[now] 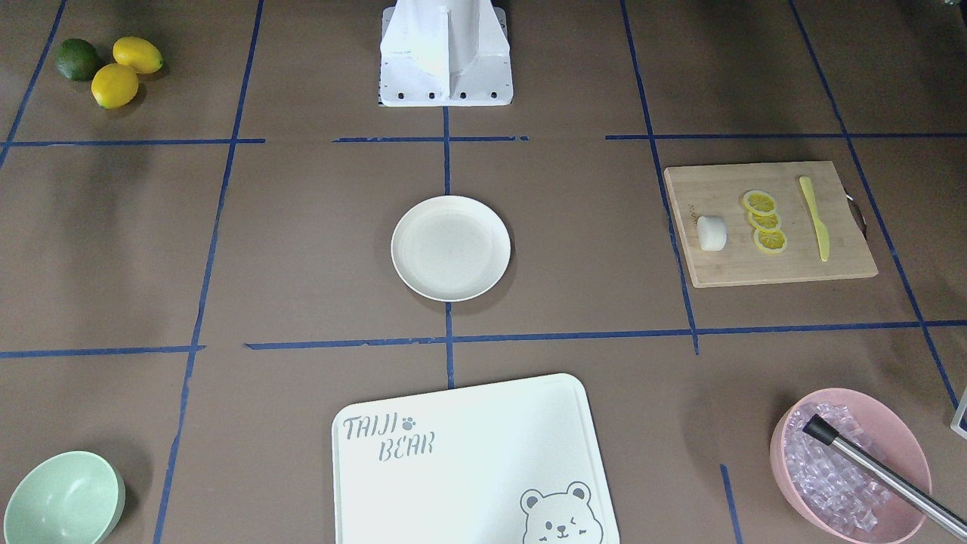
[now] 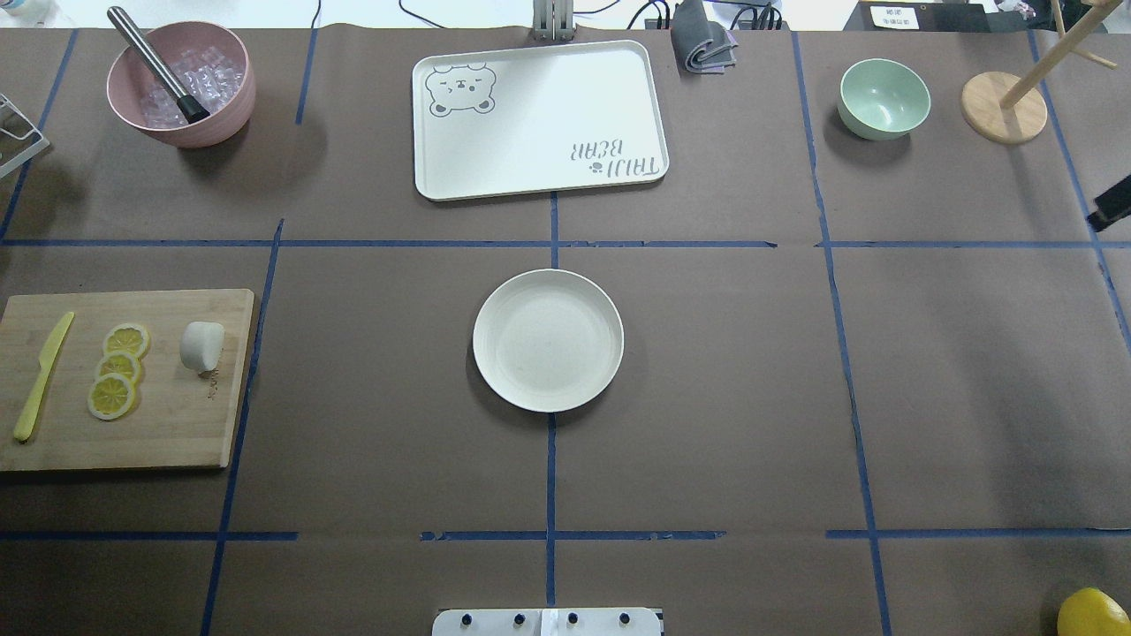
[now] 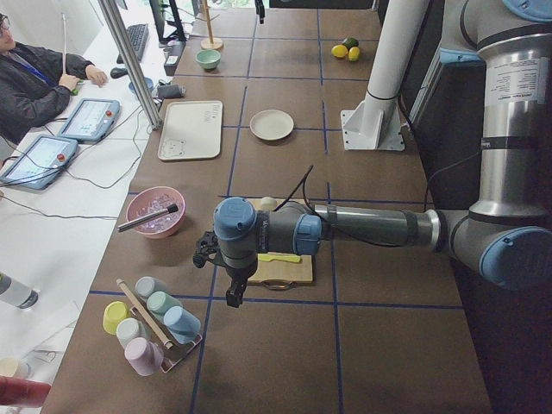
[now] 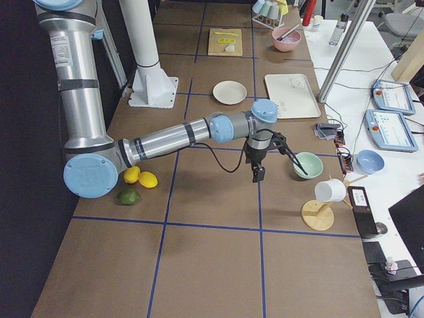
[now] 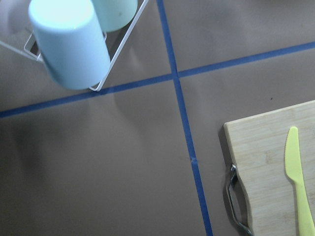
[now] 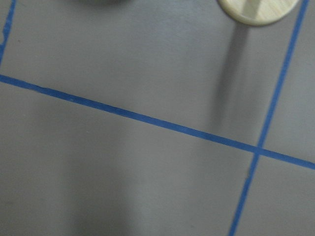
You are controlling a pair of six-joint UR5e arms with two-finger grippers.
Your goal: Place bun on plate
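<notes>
The bun (image 2: 201,344) lies on the left board (image 2: 159,433) beside lemon slices (image 2: 119,367), well apart from the plate (image 2: 548,340), so a misaimed grab may catch a slice; whether the left gripper (image 3: 231,296) and right gripper (image 4: 256,175) fingers are apart, I cannot tell.

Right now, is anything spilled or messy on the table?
No, nothing stands out. The bun sits neatly on the wooden board beside the lemon slices, and the plate lies flat in the middle.
</notes>
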